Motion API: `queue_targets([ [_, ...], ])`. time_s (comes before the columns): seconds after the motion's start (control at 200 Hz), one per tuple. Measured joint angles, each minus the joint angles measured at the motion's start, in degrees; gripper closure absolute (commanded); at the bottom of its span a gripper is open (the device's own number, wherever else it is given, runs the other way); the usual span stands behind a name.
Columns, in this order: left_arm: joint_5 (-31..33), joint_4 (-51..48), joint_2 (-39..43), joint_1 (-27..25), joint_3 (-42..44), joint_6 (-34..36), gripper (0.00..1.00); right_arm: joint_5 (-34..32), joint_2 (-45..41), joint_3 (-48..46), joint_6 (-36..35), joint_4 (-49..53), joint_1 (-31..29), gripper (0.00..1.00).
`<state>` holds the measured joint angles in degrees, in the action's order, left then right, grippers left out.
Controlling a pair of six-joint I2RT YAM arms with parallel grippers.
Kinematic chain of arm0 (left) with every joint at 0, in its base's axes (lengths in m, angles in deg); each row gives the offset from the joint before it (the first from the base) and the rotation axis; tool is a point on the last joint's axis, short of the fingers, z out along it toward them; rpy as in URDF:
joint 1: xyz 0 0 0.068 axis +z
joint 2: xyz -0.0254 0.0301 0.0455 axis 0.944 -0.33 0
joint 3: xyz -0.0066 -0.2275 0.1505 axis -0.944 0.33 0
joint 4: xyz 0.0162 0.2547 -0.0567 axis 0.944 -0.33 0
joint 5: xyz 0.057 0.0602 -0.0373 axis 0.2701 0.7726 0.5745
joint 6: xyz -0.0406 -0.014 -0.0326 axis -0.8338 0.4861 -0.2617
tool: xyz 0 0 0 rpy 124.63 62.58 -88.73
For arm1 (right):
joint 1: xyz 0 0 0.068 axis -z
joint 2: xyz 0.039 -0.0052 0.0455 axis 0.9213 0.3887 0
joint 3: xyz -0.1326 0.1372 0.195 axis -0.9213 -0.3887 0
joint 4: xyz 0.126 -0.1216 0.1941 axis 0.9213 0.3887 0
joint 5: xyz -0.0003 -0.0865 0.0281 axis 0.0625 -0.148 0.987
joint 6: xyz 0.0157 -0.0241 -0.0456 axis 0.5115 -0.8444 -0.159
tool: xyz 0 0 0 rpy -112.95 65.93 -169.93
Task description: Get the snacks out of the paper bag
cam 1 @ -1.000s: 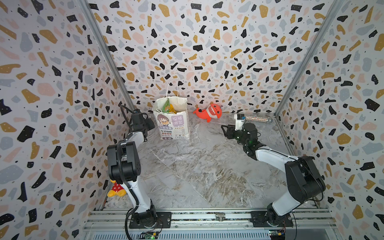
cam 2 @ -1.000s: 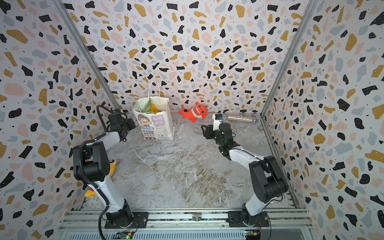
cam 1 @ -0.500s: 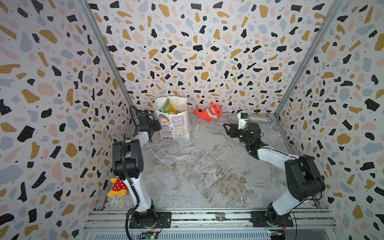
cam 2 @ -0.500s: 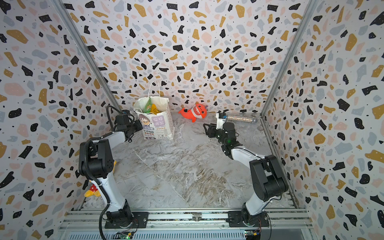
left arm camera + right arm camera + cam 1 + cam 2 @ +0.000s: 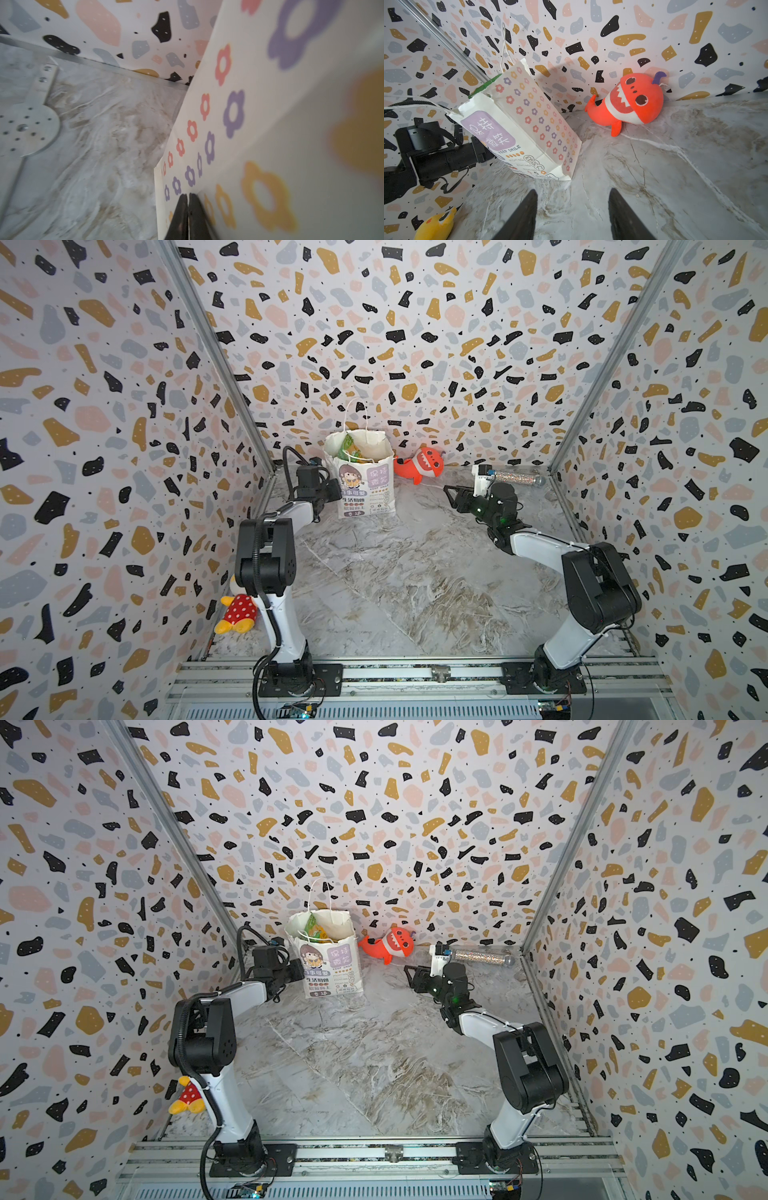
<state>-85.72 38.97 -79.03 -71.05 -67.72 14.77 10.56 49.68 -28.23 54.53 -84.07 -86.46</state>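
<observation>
The paper bag (image 5: 365, 485) stands upright at the far left of the bench (image 5: 415, 572), close to the far wall, its mouth open upward and one cord handle raised. The snacks (image 5: 347, 446) are inside it; in both top views only a green packet and some yellow show at the mouth, and a green edge pokes over the rim in the right wrist view; how many packets lie deeper cannot be told.

No packet lies out on the bench, so I judge the task to be at its very start; every packet is left to lift out.

The left claw (image 5: 188, 199) is closed, its tips against the lower half of the bag's flowered left side; whether a fold of paper is nipped between them cannot be told; it is pushing the bag to the right along the bench. The right claw (image 5: 573, 192) stands open and empty above the bench, right of the bag and well apart from it, pointed toward it; it is likely the one to reach into the mouth.

A red-orange shark plush (image 5: 419, 464) lies just right of the bag at the far wall; a glittery tube (image 5: 515, 479) lies farther right.
</observation>
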Motion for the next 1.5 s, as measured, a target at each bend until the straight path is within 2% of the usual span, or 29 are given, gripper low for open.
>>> queue_targets([
  [0.19, -0.2, 3.9, 3.9, 0.1, 5.3, -3.3, 0.91, 0.2, 4.4, 7.3, -1.0, 2.3, 0.6, 0.44],
  [0.4, 4.2, 6.2, 6.7, 4.6, 6.6, -6.7, 0.91, 0.9, 12.1, 18.8, -1.8, 7.4, 0.7, 0.46],
  [0.536, 5.0, 5.4, 2.4, 5.8, 1.1, -6.3, 0.93, 1.4, 16.2, 23.1, -1.7, 9.3, 0.5, 0.48],
  [0.821, 2.9, 2.9, -9.6, 2.3, -10.8, -2.8, 0.93, 0.9, 17.0, 23.1, -1.2, 12.1, 0.0, 0.47],
  [1.091, 0.6, -1.1, -17.8, 0.2, -21.5, -0.5, 0.94, 1.5, 13.8, 17.1, -1.4, 9.7, 0.2, 0.47],
  [1.256, -1.0, -4.1, -20.9, -0.4, -28.3, 2.0, 0.94, 3.6, 13.6, 17.1, -1.3, 9.4, 2.0, 0.47],
  [1.362, -1.7, -4.8, -21.6, -1.7, -30.2, 3.8, 0.94, 3.6, 13.9, 19.1, -1.8, 11.3, 3.3, 0.47],
  [1.502, -3.0, -5.4, -21.6, -4.3, -30.9, 5.4, 0.93, 3.5, 17.9, 27.7, -3.5, 14.3, 4.3, 0.47],
])
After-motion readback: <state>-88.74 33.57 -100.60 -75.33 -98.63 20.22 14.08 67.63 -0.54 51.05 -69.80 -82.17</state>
